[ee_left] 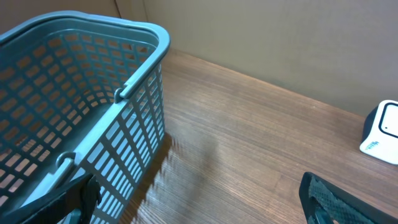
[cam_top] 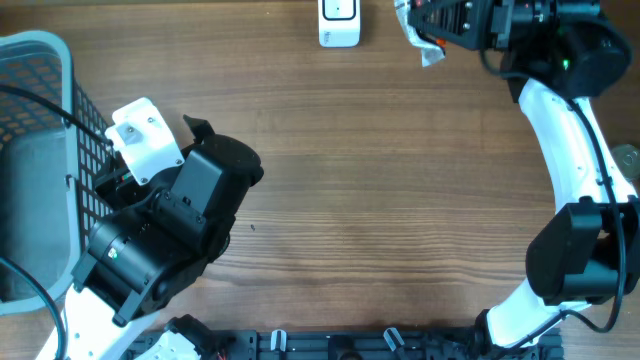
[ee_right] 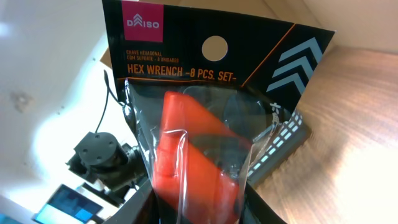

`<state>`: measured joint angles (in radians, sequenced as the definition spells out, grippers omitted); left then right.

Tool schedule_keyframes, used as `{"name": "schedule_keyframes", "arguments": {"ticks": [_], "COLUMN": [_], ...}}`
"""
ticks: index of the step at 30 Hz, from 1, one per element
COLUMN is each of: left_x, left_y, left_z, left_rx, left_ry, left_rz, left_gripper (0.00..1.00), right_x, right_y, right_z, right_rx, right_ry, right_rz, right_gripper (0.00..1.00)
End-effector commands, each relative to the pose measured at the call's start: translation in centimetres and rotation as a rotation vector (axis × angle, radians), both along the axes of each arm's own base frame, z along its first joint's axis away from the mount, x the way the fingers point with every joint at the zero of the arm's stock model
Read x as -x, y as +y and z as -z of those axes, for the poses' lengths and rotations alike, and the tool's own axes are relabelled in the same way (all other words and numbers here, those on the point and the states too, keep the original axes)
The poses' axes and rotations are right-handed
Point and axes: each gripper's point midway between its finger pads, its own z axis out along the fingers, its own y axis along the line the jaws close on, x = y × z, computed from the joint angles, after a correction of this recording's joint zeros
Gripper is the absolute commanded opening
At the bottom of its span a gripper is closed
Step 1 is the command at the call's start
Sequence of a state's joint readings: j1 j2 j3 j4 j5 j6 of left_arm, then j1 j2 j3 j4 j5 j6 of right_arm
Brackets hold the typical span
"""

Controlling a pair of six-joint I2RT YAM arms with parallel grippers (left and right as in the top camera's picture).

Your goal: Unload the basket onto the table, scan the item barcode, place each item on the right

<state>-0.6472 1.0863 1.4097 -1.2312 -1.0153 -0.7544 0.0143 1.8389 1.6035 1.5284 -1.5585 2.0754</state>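
The item is a hex wrench set packet (ee_right: pixel 205 93): a black card header over clear plastic with a red holder inside. My right gripper (ee_right: pixel 200 208) is shut on its lower part, one dark finger on each side. From overhead, the right gripper (cam_top: pixel 440 22) holds the packet (cam_top: pixel 431 52) at the table's far edge, just right of the white scanner (cam_top: pixel 340 22). The packet's barcode is not visible. My left gripper (ee_left: pixel 202 204) stands open with nothing between its fingers, beside the basket. The scanner (ee_left: pixel 382 132) also shows far right in the left wrist view.
A grey-blue plastic basket (cam_top: pixel 45 55) stands at the table's left edge, close against the left arm; its slotted wall (ee_left: pixel 134 134) fills the left part of the left wrist view. The right arm's white links (cam_top: pixel 565 130) run along the right side.
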Motion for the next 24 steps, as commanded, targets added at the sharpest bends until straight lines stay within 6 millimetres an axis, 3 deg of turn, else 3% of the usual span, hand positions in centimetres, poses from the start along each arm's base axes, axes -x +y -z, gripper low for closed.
{"name": "schedule_keyframes", "arguments": {"ticks": [1,6,12,17,24], "left_x": [0.0,0.0,0.0,0.1,0.1], "left_y": [-0.1,-0.1,-0.1,0.0,0.0], "left_z": [0.0,0.0,0.0,0.1,0.2], "left_rx": [0.02,0.02,0.02,0.012,0.013], "left_ry": [-0.008,-0.008,-0.008,0.002,0.003], "left_rz": [-0.003,-0.003,-0.003,-0.003,-0.003], "left_gripper": [1.0,1.0,1.0,1.0,1.0], "right_x": [1.4,1.8,1.3,-0.2,-2.3], "right_y": [0.0,0.0,0.0,-0.1,0.1], "right_z": [-0.6,-0.7,-2.3,-2.4,2.0], "right_rx": [0.033,0.027,-0.064,-0.083,0.053], "right_ry": [-0.104,-0.262,-0.198,0.032,0.531], "right_rz": [-0.009,-0.008,0.016,0.025,-0.029], "right_gripper": [0.16,0.17,0.2,0.24,0.16]}}
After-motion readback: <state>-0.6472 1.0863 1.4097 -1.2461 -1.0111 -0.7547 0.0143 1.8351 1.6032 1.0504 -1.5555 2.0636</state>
